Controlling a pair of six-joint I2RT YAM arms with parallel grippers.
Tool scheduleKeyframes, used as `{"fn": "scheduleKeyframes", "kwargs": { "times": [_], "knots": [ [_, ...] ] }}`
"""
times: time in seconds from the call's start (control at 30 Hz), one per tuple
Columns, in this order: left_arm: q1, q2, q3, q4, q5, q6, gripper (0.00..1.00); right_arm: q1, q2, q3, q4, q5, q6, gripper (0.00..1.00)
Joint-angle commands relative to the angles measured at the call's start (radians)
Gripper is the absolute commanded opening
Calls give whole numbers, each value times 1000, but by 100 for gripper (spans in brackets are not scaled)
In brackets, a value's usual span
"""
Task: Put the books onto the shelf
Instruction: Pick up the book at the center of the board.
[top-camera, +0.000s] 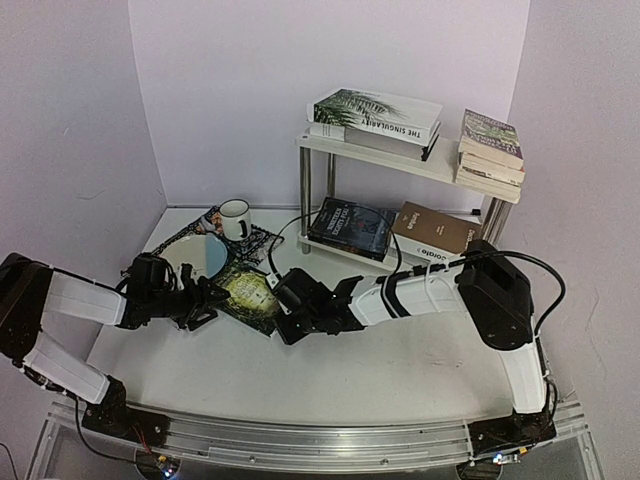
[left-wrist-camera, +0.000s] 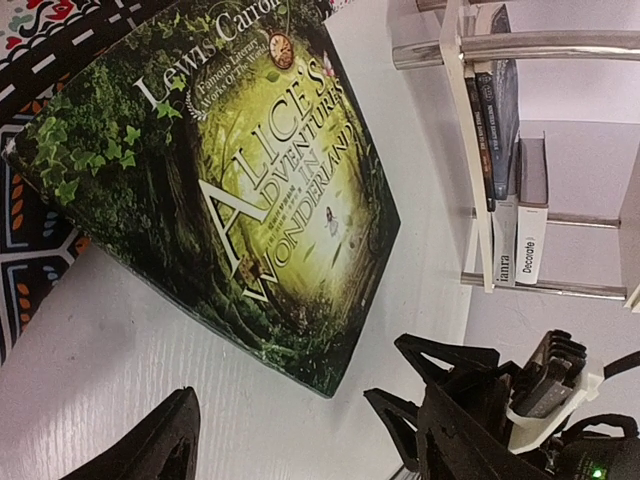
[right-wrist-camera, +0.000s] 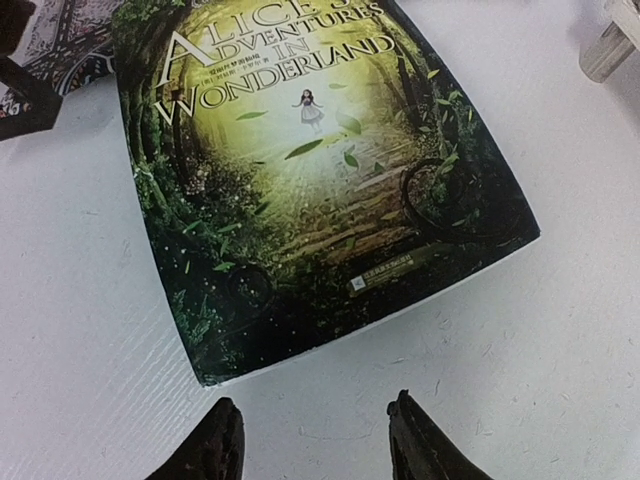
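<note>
Right gripper (right-wrist-camera: 320, 440): jaws apart, empty, just short of the green Alice book (right-wrist-camera: 320, 180). Left gripper (top-camera: 205, 300): jaws apart, empty, at the opposite edge. Book lies flat on the white table (right-wrist-camera: 560, 360), one end overlapping the patterned placemat (left-wrist-camera: 30, 230), near the shelf (top-camera: 305, 195).

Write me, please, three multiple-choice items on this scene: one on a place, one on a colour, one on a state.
1. Where is the Alice book?
A. held in the air
B. flat on the table, between the left gripper and the right gripper
C. propped upright

2. What colour is the mug?
A. red
B. blue
C. white

3. How do the right gripper's jaws stand?
A. open, bare table between them
B. shut on the book
C. shut on the mug

1 B: the top view shows it lying between them.
2 C: white body, dark rim.
3 A: the right wrist view shows the fingertips apart.
</note>
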Motion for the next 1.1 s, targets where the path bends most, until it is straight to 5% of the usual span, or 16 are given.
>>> {"fn": "scheduleKeyframes", "kwargs": {
  "times": [0.0, 1.07],
  "knots": [
    [-3, 73, -15, 159, -8, -34, 75, -3, -35, 27, -45, 14, -3, 49],
    [-7, 329, -43, 481, -106, -289, 62, -5, -46, -13, 4, 12, 65, 44]
  ]
}}
